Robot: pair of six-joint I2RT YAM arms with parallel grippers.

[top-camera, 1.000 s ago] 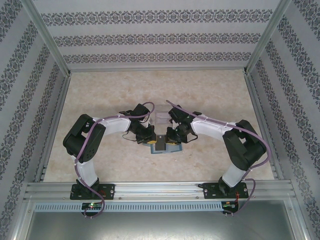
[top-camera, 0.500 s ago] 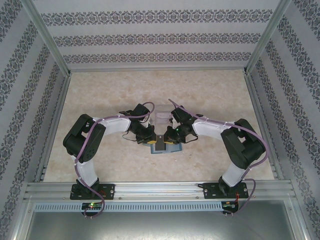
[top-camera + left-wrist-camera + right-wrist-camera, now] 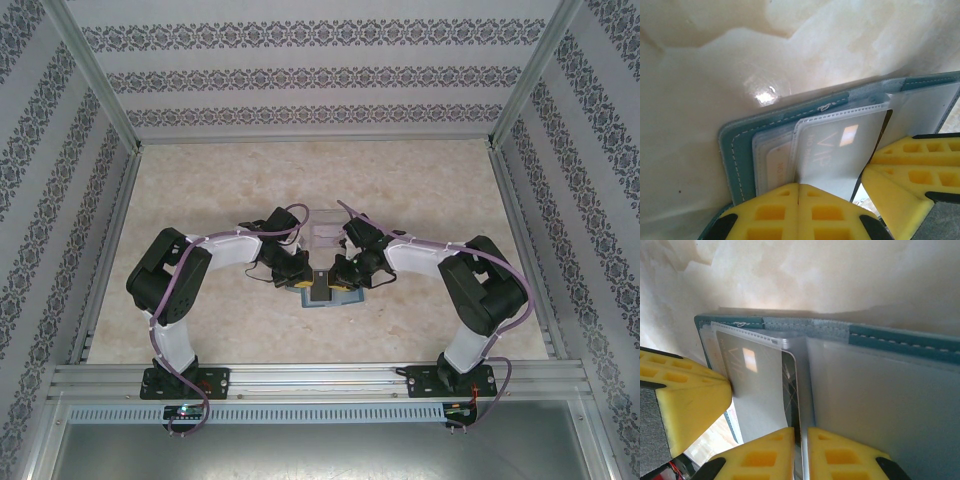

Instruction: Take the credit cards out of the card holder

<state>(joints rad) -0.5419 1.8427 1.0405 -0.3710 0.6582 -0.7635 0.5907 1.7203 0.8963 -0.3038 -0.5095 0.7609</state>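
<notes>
Top external: holder open mid-desk, 6 o'clock of tray. Left jaws shut, against holder; right jaws narrow, apparently pinching black card. Step: extraction. Next: slide card toward 3 o'clock, holder pinned.

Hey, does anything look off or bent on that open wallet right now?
Nothing spilled or torn. One clear sleeve of the open card holder is lifted and bowed, its edge at the shut left gripper.
</notes>
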